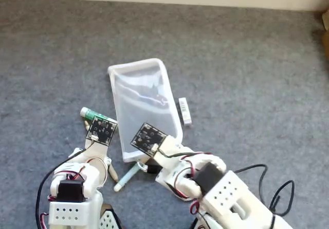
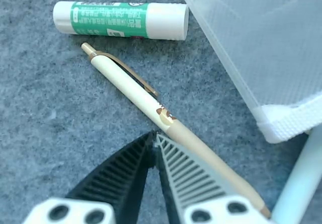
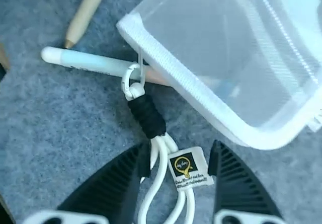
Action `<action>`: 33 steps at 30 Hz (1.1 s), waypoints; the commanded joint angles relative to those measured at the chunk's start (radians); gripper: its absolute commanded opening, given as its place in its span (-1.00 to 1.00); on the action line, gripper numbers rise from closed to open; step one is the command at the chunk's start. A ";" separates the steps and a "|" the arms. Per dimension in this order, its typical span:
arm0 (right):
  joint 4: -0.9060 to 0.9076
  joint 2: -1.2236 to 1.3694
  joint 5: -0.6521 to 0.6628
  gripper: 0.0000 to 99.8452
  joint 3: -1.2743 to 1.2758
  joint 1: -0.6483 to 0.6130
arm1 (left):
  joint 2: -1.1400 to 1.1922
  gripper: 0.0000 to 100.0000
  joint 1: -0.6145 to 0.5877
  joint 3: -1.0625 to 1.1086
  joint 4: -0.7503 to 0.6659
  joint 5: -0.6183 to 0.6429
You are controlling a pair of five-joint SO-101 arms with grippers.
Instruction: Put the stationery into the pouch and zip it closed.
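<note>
A translucent white pouch (image 1: 144,100) lies flat on the grey carpet. My right gripper (image 3: 179,151) is open at the pouch's near corner (image 3: 241,58), its fingers either side of the zip pull's white cord and tag (image 3: 186,169). The pull's black knot (image 3: 147,116) hangs from a metal ring (image 3: 132,80). A light blue pen (image 3: 85,62) runs under that corner. My left gripper (image 2: 153,136) is shut, its tips right beside a beige pen (image 2: 151,103). A green and white glue stick (image 2: 121,20) lies just beyond the beige pen.
A small white eraser (image 1: 184,110) lies close to the pouch's right edge. The left arm (image 1: 77,182) and right arm (image 1: 216,188) stand side by side at the near edge. Open carpet stretches behind and to both sides of the pouch.
</note>
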 commanded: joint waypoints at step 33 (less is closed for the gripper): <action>-0.328 0.193 -0.071 -0.62 0.194 -0.097 | 0.001 -0.98 0.021 0.022 0.005 0.005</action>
